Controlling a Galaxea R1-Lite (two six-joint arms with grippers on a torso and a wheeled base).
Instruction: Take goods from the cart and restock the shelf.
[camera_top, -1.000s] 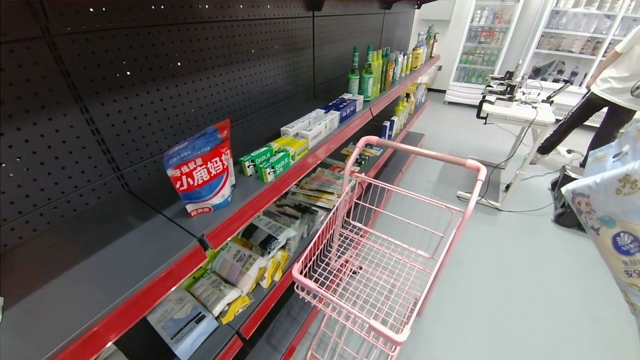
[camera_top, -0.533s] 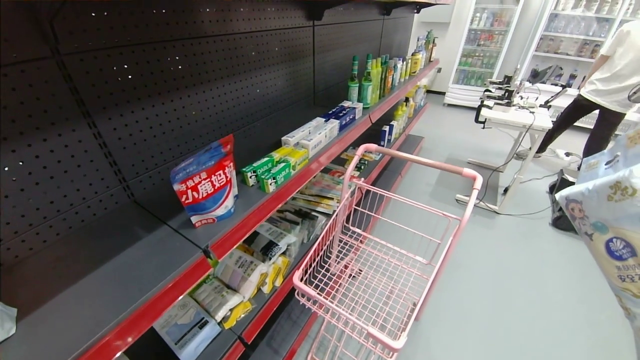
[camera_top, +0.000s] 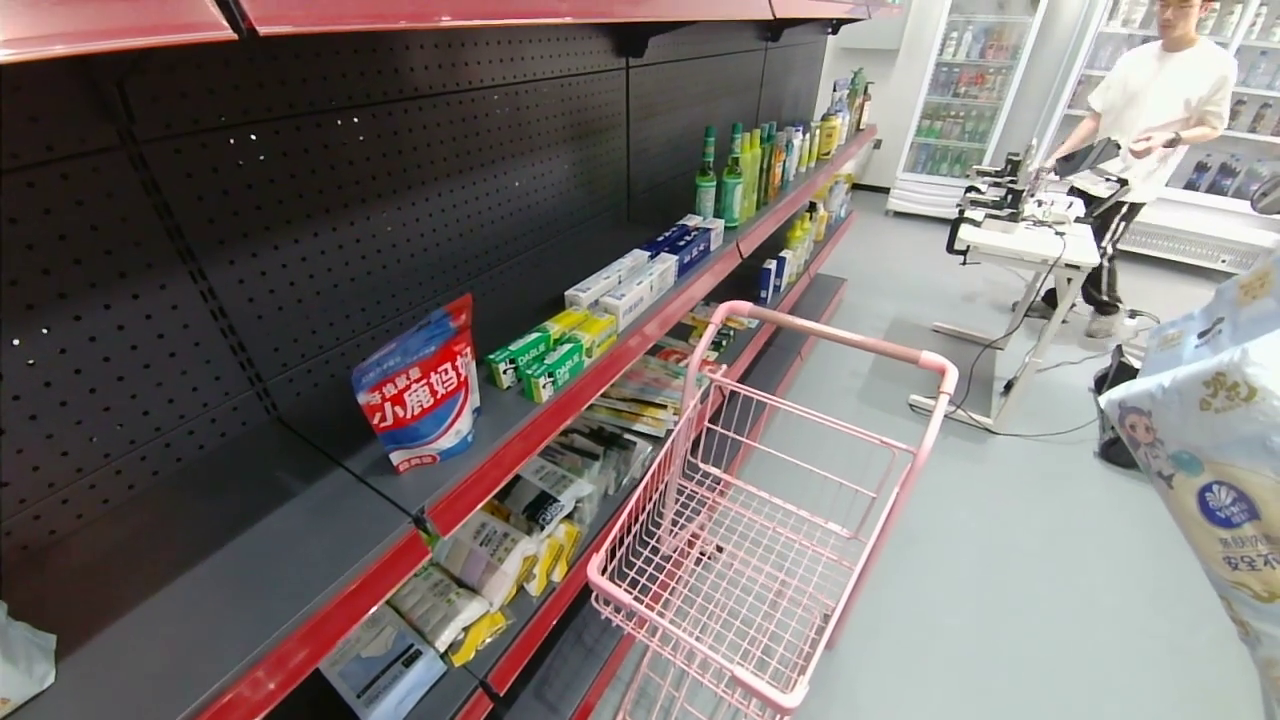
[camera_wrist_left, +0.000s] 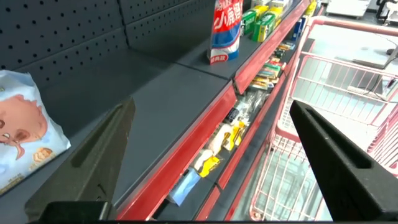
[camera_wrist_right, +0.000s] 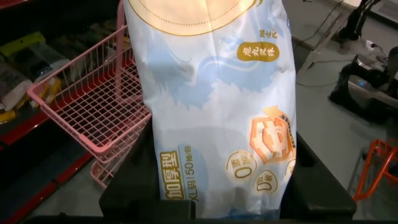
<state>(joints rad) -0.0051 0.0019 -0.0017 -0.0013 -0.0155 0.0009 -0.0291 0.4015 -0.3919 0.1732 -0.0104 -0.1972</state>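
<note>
Shop aisle with a grey floor (camera_top: 1000, 580): a long shelf (camera_top: 250, 580) with a red front edge and a black pegboard back (camera_top: 350, 200) runs along the left side, from near to far. At its near left end a pale pack (camera_top: 20, 665) lies on the board. The left gripper (camera_wrist_left: 211, 109) hangs above this near stretch of the shelf, its two fingers spread wide with nothing between them.

Farther along the board a red and blue pouch (camera_top: 420, 385) stands upright, well apart from the pack. Just beyond it lie green boxes (camera_top: 545, 360), then a row of white and blue boxes (camera_top: 640, 275), and at the far end green bottles (camera_top: 735, 170) stand among other bottles. Under the board, a lower shelf (camera_top: 560, 600) carries flat packets (camera_top: 480, 550), some of them overlapping.

Right of the shelf a pink wire cart (camera_top: 760, 530) stands in the aisle, its near corner close to the lower shelf's red edge and its handle at the far end. Beyond it, far right, a white worktop (camera_top: 1030, 245) stands before glass-door coolers (camera_top: 960, 90).

At the right edge, a large white and pale blue bag (camera_top: 1215, 470) is held in the air above the floor, to the right of the cart and apart from it. The right gripper (camera_wrist_right: 221, 162) is closed on this bag, one dark finger pressed against each side of its lower part.
</note>
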